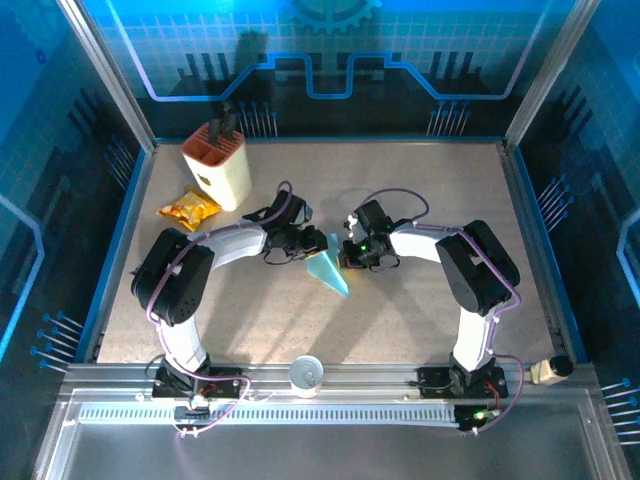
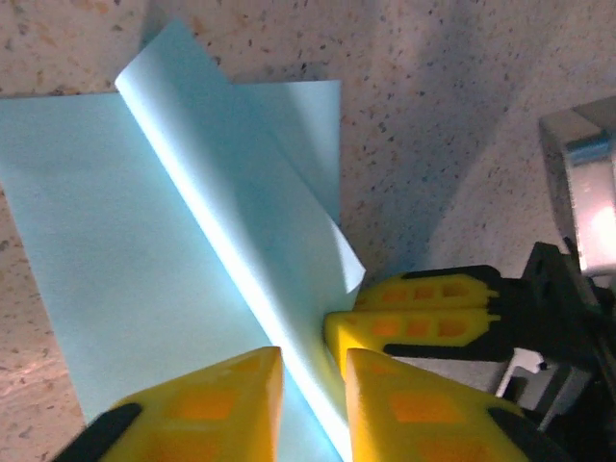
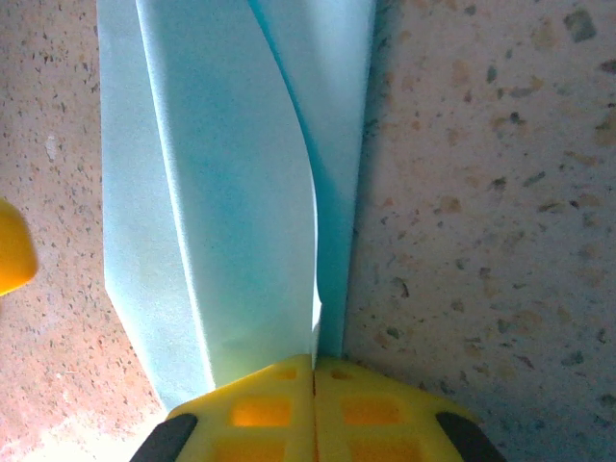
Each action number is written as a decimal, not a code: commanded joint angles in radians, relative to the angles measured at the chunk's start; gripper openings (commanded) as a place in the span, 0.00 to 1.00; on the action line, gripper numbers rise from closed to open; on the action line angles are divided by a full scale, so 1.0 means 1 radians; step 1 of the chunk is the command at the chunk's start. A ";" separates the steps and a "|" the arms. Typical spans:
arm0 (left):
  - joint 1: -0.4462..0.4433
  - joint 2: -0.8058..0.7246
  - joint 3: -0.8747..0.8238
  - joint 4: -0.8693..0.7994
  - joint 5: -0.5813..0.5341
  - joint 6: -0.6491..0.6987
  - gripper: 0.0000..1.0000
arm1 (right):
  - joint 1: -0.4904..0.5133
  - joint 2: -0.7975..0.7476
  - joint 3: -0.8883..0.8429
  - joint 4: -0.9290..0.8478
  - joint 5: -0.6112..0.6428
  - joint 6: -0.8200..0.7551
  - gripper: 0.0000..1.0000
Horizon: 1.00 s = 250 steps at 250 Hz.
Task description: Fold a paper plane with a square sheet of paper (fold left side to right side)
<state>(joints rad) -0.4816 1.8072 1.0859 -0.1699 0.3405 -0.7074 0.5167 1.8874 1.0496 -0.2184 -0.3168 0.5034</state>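
A light-blue sheet of paper [image 1: 330, 265] lies mid-table, partly folded. The right gripper [image 3: 314, 371], clenched, touches its edge. The left gripper [image 2: 315, 361] straddles a raised fold; whether it pinches is unclear. A knife block [image 1: 217, 165] stands beyond.

A cream knife block [image 1: 218, 168] stands behind and to the left of the left end effector [image 1: 308, 243]. A yellow snack packet [image 1: 188, 209] lies just beside the block, further left. A small white round thing [image 1: 307, 375] sits well in front of that end effector. A little beige box [image 1: 548, 371] sits far right of the right end effector [image 1: 350, 255]. The tabletop [image 1: 420, 320] is speckled.
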 commanded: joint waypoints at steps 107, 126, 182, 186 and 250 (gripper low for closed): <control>-0.026 0.143 0.117 -0.008 0.053 -0.001 0.12 | 0.026 0.063 -0.003 -0.100 0.083 -0.017 0.09; -0.028 0.157 0.122 -0.026 0.037 0.012 0.12 | 0.026 0.064 0.000 -0.107 0.087 -0.018 0.09; -0.027 0.174 0.088 -0.030 0.007 0.021 0.12 | 0.028 0.065 0.007 -0.122 0.100 -0.024 0.09; -0.028 0.175 0.083 -0.027 0.006 0.020 0.12 | 0.028 0.066 0.008 -0.124 0.101 -0.024 0.09; -0.027 0.172 0.039 -0.020 -0.021 0.022 0.11 | 0.028 0.068 0.013 -0.134 0.107 -0.028 0.09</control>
<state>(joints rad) -0.5007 1.9705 1.1553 -0.1757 0.3447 -0.7036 0.5255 1.8957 1.0786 -0.2619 -0.2924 0.4950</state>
